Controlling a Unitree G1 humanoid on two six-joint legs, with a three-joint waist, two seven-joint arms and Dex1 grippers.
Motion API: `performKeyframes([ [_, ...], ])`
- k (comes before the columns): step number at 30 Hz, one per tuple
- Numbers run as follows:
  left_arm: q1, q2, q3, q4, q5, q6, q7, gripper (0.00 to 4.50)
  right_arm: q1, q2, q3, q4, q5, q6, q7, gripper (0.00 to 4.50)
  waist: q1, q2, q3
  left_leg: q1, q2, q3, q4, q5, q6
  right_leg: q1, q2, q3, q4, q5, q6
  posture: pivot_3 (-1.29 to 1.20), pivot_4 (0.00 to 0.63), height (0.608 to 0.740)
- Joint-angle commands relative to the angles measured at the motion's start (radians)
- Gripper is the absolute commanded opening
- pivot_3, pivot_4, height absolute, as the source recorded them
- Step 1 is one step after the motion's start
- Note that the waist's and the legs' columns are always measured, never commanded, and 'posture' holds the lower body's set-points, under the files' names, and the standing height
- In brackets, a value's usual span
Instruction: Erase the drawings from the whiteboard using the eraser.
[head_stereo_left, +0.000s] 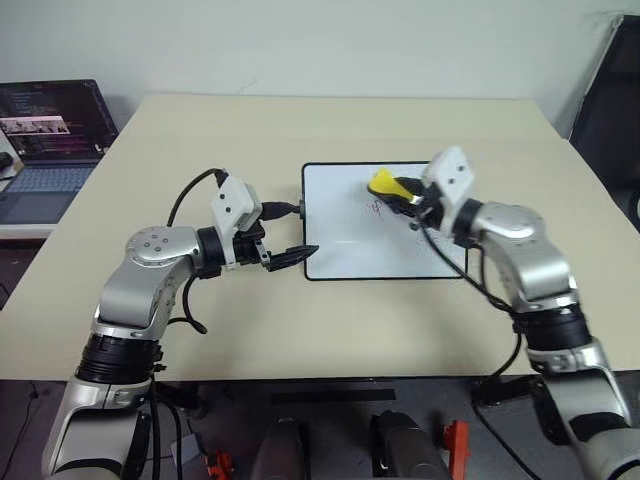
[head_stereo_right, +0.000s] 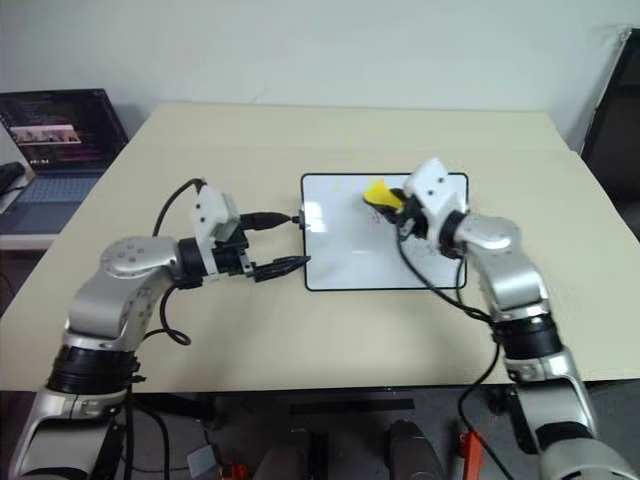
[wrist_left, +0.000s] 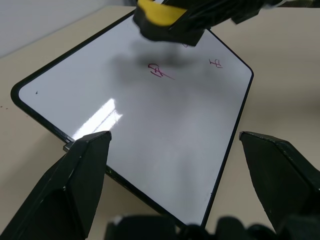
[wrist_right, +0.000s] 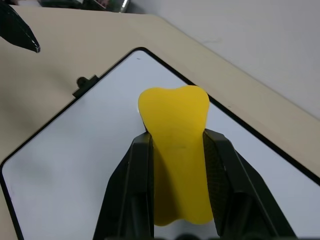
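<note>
Your work surface is a beige desk (head_stereo_left: 330, 320) with a matte top; its far edge runs close to a pale wall (head_stereo_left: 330, 45). To your left, beside the desk, locate 1 open laptop (head_stereo_left: 45, 150). It rests on a separate white surface (head_stereo_left: 25, 228), apart from the desk. Its screen (head_stereo_left: 50, 120) is lit, showing dark windows with rows of text too small to read, and its keyboard deck is grey-blue. At your far right, 1 dark, upright object (head_stereo_left: 610, 120) stands beside the desk; its identity cannot be determined.
</note>
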Motion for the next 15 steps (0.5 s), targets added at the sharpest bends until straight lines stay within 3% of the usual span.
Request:
performKeyframes([
  [1, -0.002, 0.0, 0.013, -0.034, -0.004, -0.013, 0.001, 4.5, -0.057, 0.004, 0.001, 0.103, -0.065, -0.106, -0.046, 1.01, 0.005, 0.0, 0.0, 0.0, 0.0, 0.0, 0.0, 0.0, 0.0, 0.0, 0.0, 0.0, 0.0, 0.0, 0.0, 0.0, 0.15, 0.74],
  [10, 0.001, -0.002, 0.012, -0.03, 0.001, -0.017, 0.003, 4.5, -0.079, 0.03, 0.08, 0.397, -0.161, -0.204, -0.016, 1.01, -0.004, -0.001, 0.0, 0.003, 0.0, 0.0, 0.0, 0.0, 0.0, 0.002, 0.0, 0.0, 0.001, 0.0, 0.0, 0.0, 0.15, 0.74],
  [15, 0.018, 0.006, 0.022, -0.042, -0.003, -0.017, 0.003, 4.5, 0.049, -0.044, 0.194, 0.328, -0.19, -0.214, 0.187, 1.0, -0.011, -0.004, -0.009, 0.011, 0.0, 0.0, 0.0, 0.0, 0.0, 0.01, 0.001, 0.0, 0.001, 0.0, 0.0, 0.0, 0.15, 0.74],
])
